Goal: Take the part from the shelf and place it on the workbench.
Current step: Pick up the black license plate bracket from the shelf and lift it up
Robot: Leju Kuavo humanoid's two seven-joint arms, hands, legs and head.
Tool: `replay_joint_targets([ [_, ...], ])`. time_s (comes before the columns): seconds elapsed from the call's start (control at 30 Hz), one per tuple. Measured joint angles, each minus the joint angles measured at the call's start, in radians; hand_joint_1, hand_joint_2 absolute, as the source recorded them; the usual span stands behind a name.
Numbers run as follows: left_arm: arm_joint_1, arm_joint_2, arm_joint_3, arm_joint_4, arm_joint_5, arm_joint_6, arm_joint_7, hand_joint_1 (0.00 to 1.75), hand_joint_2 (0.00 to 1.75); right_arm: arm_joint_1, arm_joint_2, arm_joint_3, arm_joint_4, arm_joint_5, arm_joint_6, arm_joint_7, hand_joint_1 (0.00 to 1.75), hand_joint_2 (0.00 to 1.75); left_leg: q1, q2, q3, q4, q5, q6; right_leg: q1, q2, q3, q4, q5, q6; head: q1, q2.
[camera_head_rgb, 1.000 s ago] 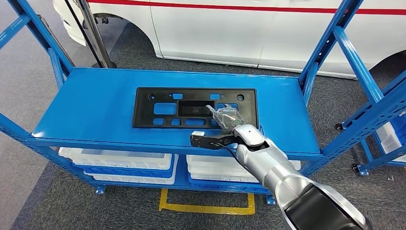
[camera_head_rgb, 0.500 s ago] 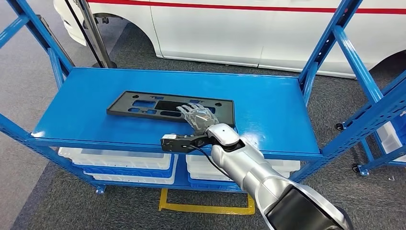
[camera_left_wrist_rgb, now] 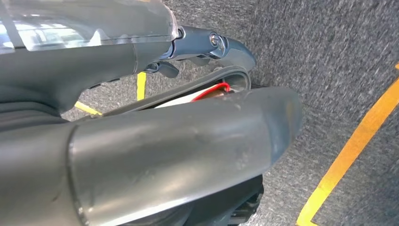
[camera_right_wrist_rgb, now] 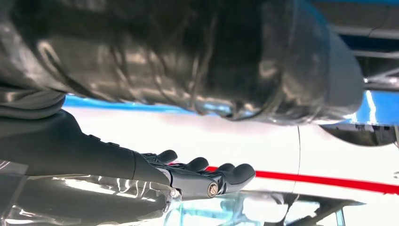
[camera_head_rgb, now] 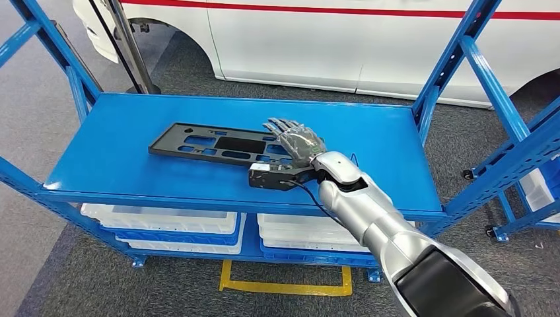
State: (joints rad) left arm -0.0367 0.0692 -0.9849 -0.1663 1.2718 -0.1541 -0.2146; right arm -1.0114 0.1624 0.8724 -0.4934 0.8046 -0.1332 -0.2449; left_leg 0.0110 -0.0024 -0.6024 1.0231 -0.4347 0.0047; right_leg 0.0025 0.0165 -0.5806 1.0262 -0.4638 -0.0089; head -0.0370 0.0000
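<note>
Right robot hand [camera_head_rgb: 296, 140] fingers extended over black part [camera_head_rgb: 210, 144], grasp unclear.

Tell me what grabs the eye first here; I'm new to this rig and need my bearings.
A flat black plastic panel with cut-outs lies skewed on the blue shelf top. The robot's right hand sits at the panel's right end, fingers stretched out flat. Behind the rack stands a white car with a red stripe.
</note>
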Motion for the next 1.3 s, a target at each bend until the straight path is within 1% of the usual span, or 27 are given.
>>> replay_joint_targets([
  [0.17, -0.002, -0.004, -0.003, 0.000, 0.003, 0.001, 0.007, 0.00, 0.00, 0.009, -0.013, 0.000, -0.047, 0.011, 0.007, 0.020, 0.00, 0.00, 0.000, 0.000, 0.000, 0.000, 0.000, 0.000, 0.000, 0.000, 0.000, 0.000, 0.000, 0.000, 0.000, 0.000],
  [0.4, -0.005, -0.006, -0.005, 0.000, -0.002, -0.002, 0.011, 0.00, 0.00, 0.016, -0.015, 0.000, -0.057, 0.011, 0.015, 0.033, 0.00, 0.00, 0.001, 0.000, 0.000, 0.000, 0.000, 0.000, 0.001, 0.000, -0.001, 0.000, 0.000, 0.000, 0.000, 0.000],
  [0.8, -0.007, -0.006, -0.015, 0.000, -0.006, -0.005, 0.031, 0.00, 0.00, 0.021, -0.015, 0.000, -0.048, 0.000, 0.019, 0.026, 0.00, 0.00, 0.001, 0.000, 0.000, 0.000, 0.000, 0.000, 0.001, 0.000, -0.001, 0.001, 0.000, 0.000, 0.000, 0.000],
  [1.3, -0.009, -0.006, -0.027, 0.000, -0.007, -0.010, 0.024, 0.00, 0.00, 0.025, -0.015, 0.000, -0.046, -0.012, 0.026, 0.012, 0.00, 0.00, 0.001, 0.000, 0.000, 0.000, 0.000, 0.000, 0.001, 0.000, -0.001, 0.001, 0.000, 0.000, 0.000, 0.000],
])
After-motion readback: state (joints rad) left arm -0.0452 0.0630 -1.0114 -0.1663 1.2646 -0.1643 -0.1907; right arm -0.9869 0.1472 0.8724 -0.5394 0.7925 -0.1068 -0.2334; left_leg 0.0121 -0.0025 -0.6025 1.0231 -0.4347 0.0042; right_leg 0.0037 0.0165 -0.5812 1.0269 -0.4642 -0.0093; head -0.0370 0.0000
